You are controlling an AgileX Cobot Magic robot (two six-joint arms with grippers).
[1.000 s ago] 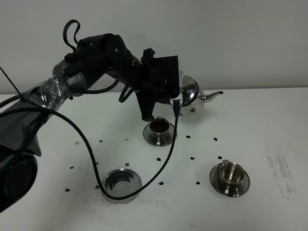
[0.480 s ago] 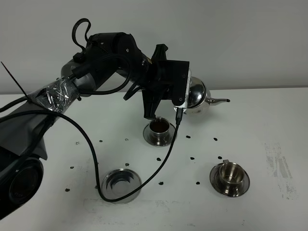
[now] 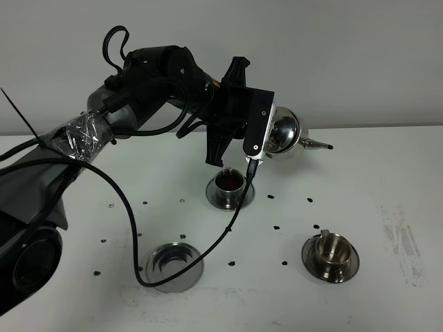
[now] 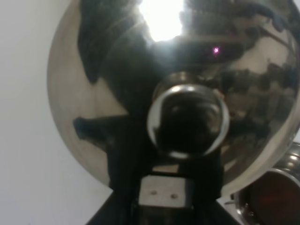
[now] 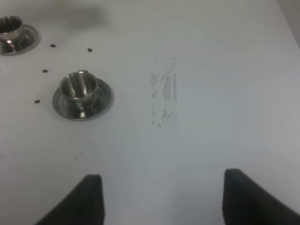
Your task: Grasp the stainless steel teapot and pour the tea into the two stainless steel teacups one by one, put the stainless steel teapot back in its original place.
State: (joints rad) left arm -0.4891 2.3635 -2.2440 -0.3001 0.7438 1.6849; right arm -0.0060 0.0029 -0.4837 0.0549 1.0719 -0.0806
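Item under inspection: stainless steel teapot (image 3: 284, 131), found clear of the surface (image 3: 387, 180), held aloft above, beyond and to the right of the filled teacup (image 3: 230, 182), with its spout (image 3: 315, 144) pointing away from that cup and roughly level. The left hand (image 3: 263, 135) is closed on the stainless steel teapot at the handle side; the fingers themselves are masked by the wrist housing, and the left wrist view shows little but the mirror-polished body. The right hand (image 5: 166, 199) stands wide open with nothing in it, well to the right of the filled teacup. The filled teacup holds dark liquid. The second teacup (image 3: 331, 249), on its saucer nearer the camera and right of the filled teacup, shows a bright bare interior, so one pour is judged done and one outstanding. The empty saucer (image 3: 173, 263), nearer and left of the filled teacup, is taken as the return place. Dark specks (image 3: 277, 227) lie scattered around the filled teacup. Handling assessment: rigid and not fragile, but the polished skin is slippery and offers no purchase on the round body. The loop handle is the only sound hold. The liquid load will shift on tilting, and the lid may not be secured. Hazard noted: a black cable (image 3: 208, 252) hangs from the wrist past the filled teacup and appears to cross the empty saucer
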